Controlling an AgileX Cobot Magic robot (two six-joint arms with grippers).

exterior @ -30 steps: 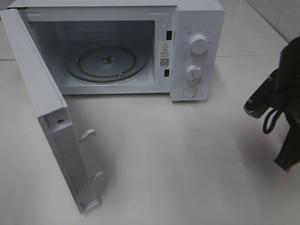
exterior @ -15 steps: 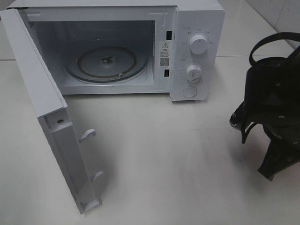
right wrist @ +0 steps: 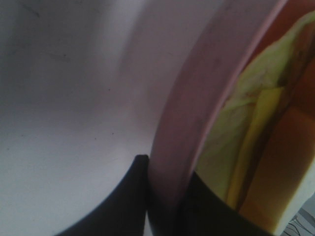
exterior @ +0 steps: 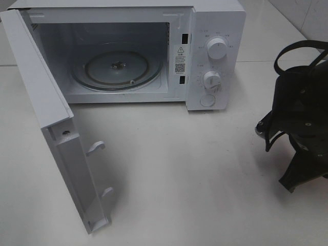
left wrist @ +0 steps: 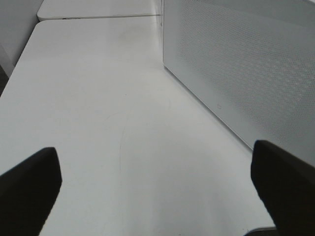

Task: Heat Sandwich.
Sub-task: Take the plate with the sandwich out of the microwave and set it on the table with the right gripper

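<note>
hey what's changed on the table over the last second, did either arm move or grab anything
The right arm swung further into the high camera's picture from its right edge, toward the middle of the table, then settled. Its gripper is shut on the rim of the pink plate carrying the sandwich; the earlier pictures don't show that grip. The microwave, its open door and the empty turntable stayed put. The left gripper is open.

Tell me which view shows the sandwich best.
The right wrist view: the sandwich fills its edge, on the pink plate whose rim the right claw pinches. The exterior high and left wrist views show none of it.
</note>
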